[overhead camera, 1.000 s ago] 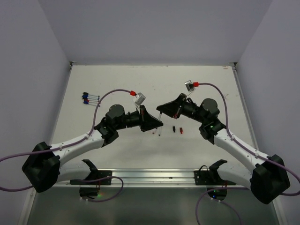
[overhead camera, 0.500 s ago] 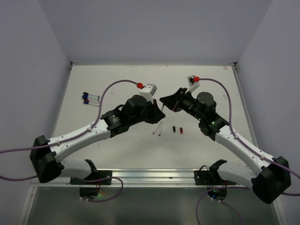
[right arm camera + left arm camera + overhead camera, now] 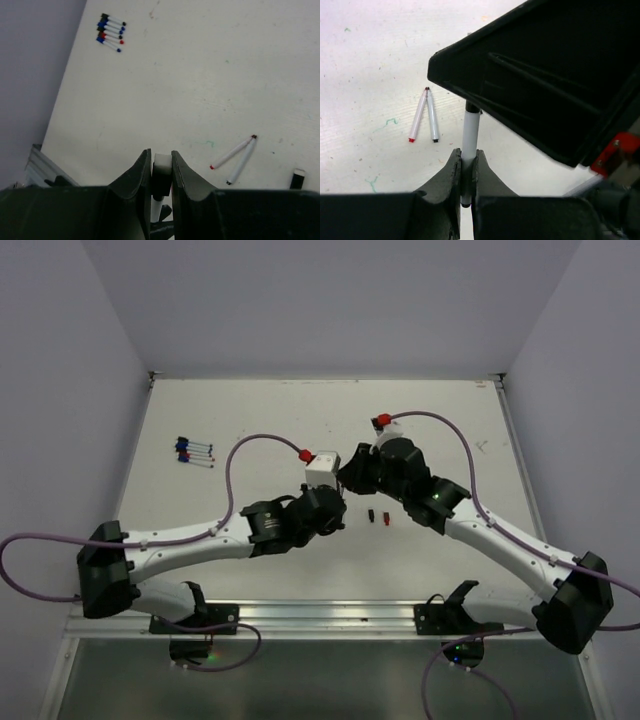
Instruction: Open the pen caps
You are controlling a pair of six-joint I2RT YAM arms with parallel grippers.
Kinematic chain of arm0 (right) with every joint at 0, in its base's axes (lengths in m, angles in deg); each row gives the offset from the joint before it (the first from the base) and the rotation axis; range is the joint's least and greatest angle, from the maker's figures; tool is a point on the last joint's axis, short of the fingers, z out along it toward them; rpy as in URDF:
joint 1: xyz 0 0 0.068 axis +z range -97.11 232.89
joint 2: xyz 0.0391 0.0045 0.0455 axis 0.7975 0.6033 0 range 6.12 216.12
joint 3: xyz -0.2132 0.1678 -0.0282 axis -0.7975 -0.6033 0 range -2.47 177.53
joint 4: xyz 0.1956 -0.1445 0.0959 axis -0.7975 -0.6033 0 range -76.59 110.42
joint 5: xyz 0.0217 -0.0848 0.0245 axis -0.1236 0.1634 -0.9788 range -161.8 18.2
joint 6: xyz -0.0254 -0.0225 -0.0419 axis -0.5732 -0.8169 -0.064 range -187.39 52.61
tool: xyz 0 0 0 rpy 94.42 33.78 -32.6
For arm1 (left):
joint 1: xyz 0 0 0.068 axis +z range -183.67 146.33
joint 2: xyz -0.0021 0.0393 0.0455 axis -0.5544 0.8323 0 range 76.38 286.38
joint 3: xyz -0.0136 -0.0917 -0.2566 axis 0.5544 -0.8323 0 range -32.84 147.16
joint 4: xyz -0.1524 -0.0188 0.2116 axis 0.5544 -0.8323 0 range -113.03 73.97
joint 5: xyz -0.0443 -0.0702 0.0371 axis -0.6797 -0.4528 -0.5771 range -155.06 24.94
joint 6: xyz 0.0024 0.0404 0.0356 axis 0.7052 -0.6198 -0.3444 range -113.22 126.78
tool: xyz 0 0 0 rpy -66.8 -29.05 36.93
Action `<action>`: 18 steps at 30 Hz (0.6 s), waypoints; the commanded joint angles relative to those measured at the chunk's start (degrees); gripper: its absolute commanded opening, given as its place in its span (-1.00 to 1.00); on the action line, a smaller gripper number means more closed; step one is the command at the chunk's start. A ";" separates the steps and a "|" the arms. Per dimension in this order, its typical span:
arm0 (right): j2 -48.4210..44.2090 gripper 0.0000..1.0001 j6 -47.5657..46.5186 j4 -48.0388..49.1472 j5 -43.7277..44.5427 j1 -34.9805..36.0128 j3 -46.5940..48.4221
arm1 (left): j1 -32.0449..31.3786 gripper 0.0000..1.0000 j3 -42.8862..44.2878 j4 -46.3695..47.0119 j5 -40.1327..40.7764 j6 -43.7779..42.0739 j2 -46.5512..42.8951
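The left gripper (image 3: 466, 156) clamps the pen (image 3: 470, 131) barrel, the right gripper (image 3: 160, 156) pinches its cap (image 3: 472, 107): opposed grips, lined up so one pull separates them.

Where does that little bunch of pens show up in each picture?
Top external: pen bunch at the far left of the table.
Left wrist: not in it.
Right wrist: pen bunch in the top left corner.
Shared landmark: two pens in a V, in both wrist views.
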 commanded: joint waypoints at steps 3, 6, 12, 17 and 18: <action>-4.35 -1.00 -5.45 4.18 -5.60 -9.83 -5.96 | 13.64 -1.00 -12.38 12.22 -14.89 -15.54 -20.31; -4.35 -1.00 0.00 18.76 -25.03 -16.25 -12.37 | 18.84 -1.00 -16.15 21.60 -31.33 -16.60 -24.98; -6.28 -1.00 7.93 32.44 -34.49 -21.72 -16.64 | 24.83 -1.00 -20.75 29.66 -47.20 -12.46 -27.03; -4.35 -1.00 -1.73 3.86 -19.16 -21.81 -7.85 | 24.83 -1.00 -11.78 6.02 -30.06 -15.98 -17.02; -3.74 -1.00 -3.49 0.38 -17.27 -21.72 -4.96 | 24.83 -1.00 -11.07 4.25 -28.57 -15.81 -14.22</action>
